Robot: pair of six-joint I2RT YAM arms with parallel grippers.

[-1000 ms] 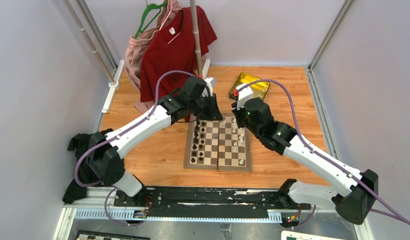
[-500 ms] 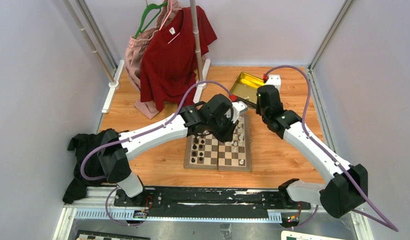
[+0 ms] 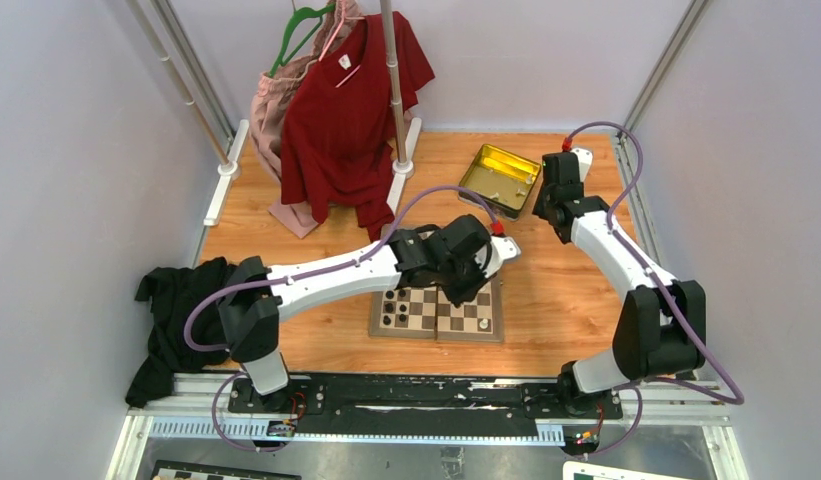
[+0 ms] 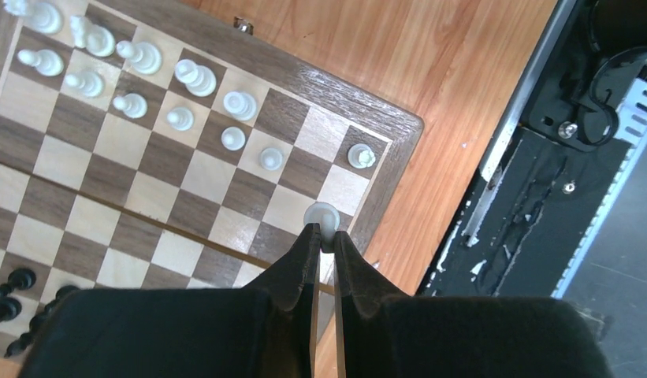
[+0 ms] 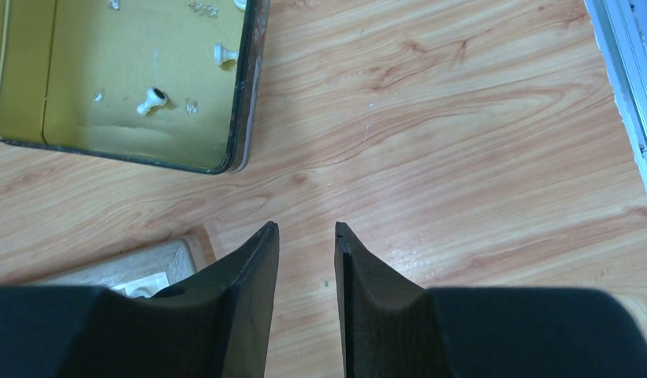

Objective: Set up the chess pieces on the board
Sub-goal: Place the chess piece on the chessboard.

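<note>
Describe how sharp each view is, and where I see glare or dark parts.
Top external: even, soft light, all sharp; the gold tin gleams yellow. Left wrist: the board and the white piece at the left gripper are crisp, the dark fingers slightly soft. Right wrist: the wood grain of the table is sharp; the right gripper is nearly black, without detail.

The left arm [image 3: 326, 275] and right arm [image 3: 608, 247] are white tubes joined by bulky black housings. A looping purple cable [image 3: 436, 189] ending in a red plug [image 3: 499, 228] trails each. The fingers [image 4: 298, 264] are dark, tapered wedges.
</note>
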